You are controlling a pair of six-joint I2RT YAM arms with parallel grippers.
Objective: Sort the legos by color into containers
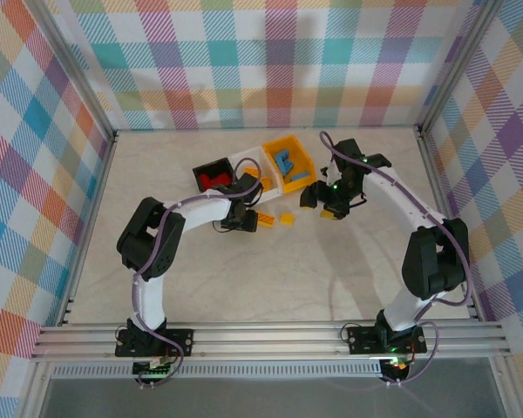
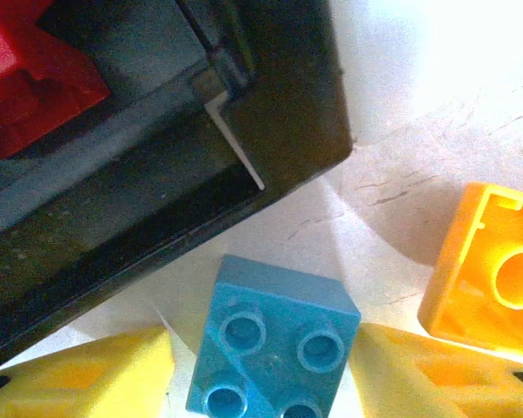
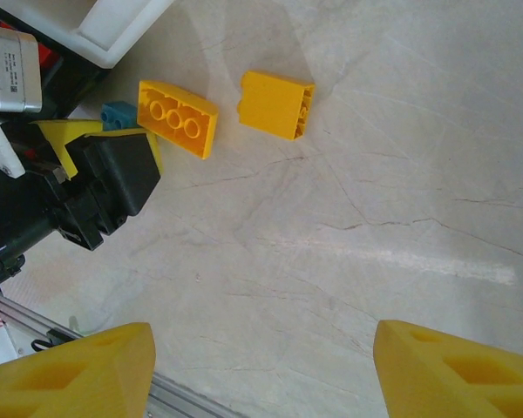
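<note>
L end effector (image 2: 266,383) straddles blue lego (image 2: 275,340) on desk (image 2: 418,104), just beside black bin (image 2: 270,131) w/ red lego (image 2: 26,78) inside; can't tell if it's clamped. R end effector (image 3: 261,366) open, empty, over desk near orange lego (image 3: 178,117).

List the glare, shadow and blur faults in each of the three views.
Left wrist: the table at upper right is blown out white, the black bin lies in murk, the blue brick is fairly sharp. Right wrist: a pale glare streak crosses the table, the near yellow fingers are soft. Top external: evenly lit, no glare.
</note>
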